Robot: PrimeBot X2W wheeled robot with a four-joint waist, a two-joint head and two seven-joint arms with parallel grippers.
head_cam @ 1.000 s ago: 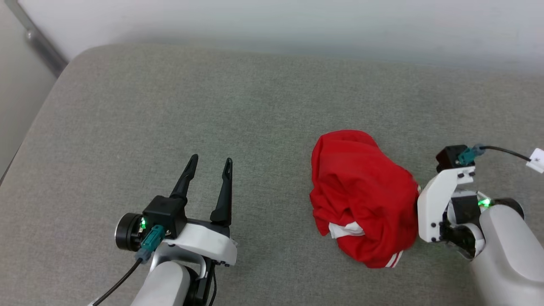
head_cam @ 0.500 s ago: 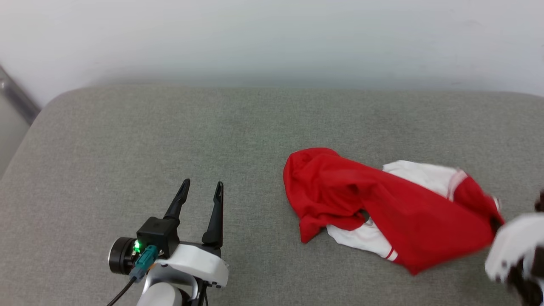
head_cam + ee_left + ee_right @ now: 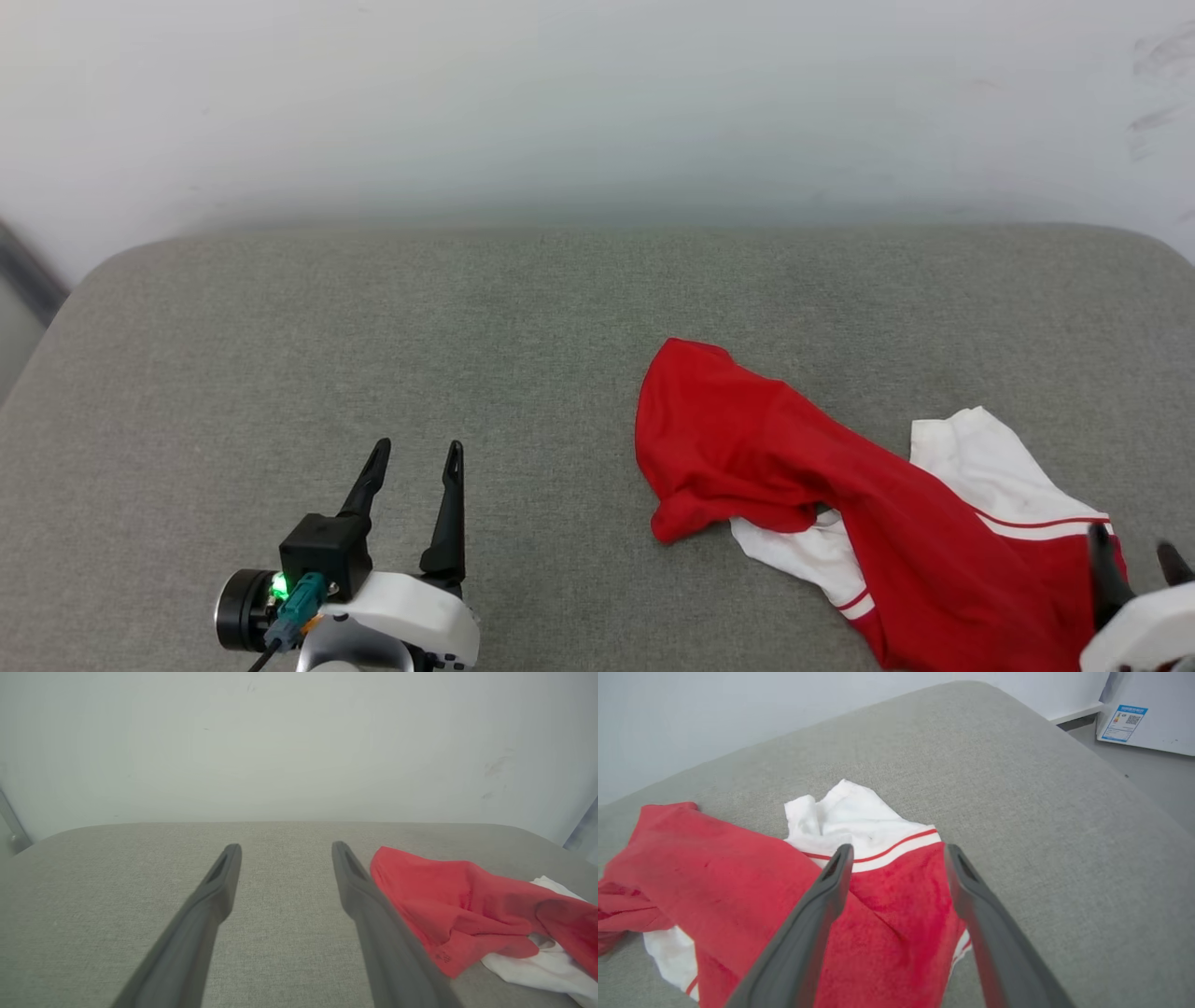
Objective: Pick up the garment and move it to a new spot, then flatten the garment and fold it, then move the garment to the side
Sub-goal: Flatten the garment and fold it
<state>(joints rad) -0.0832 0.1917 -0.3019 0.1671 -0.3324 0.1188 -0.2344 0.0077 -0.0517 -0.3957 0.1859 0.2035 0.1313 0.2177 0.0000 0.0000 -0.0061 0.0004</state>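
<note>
The garment, bright red with white panels edged by thin red stripes, lies crumpled and partly spread on the grey padded surface, right of centre. My right gripper sits at the lower right corner, its fingers open just over the garment's right end; in the right wrist view the right gripper stands apart above the red cloth, holding nothing. My left gripper rests open at the lower left, well clear of the garment. In the left wrist view the left gripper is empty, with the garment to its right.
A pale wall runs behind the padded surface. The surface's right edge rounds off toward the floor, where a white box with a label stands. Bare grey padding stretches left of the garment.
My right gripper pulled the bunched garment rightward, spreading it out, then opened and let it go. The head camera shifted, showing more wall. The left gripper stayed open.
</note>
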